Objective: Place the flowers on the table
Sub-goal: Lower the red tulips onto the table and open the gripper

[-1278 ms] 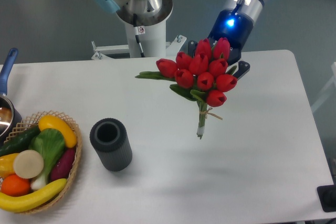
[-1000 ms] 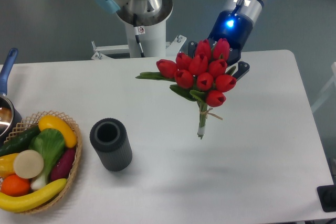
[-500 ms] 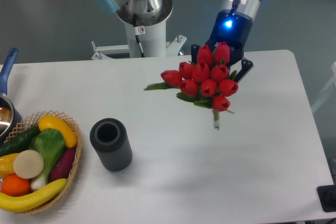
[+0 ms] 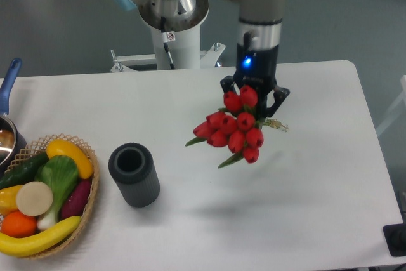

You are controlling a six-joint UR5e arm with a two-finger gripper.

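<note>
The flowers (image 4: pixel 236 130), a small bunch of red tulips with green leaves, hang in the air above the white table (image 4: pixel 304 207), right of centre. My gripper (image 4: pixel 255 101) points straight down and is shut on the stems, which are mostly hidden behind the blooms. The blooms tilt down and to the left, held clear of the tabletop, with their shadow on the table below.
A dark grey ribbed cylinder vase (image 4: pixel 134 174) stands upright left of the flowers. A wicker basket (image 4: pixel 88 157) of toy fruit and vegetables sits at the front left edge. A pot with a blue handle (image 4: pixel 9 84) is at the far left. The robot base (image 4: pixel 171 26) is behind.
The arm has swung to a vertical pose and shifted left and forward. The bouquet has rotated from stems pointing down to blooms tilted down and left, still held.
</note>
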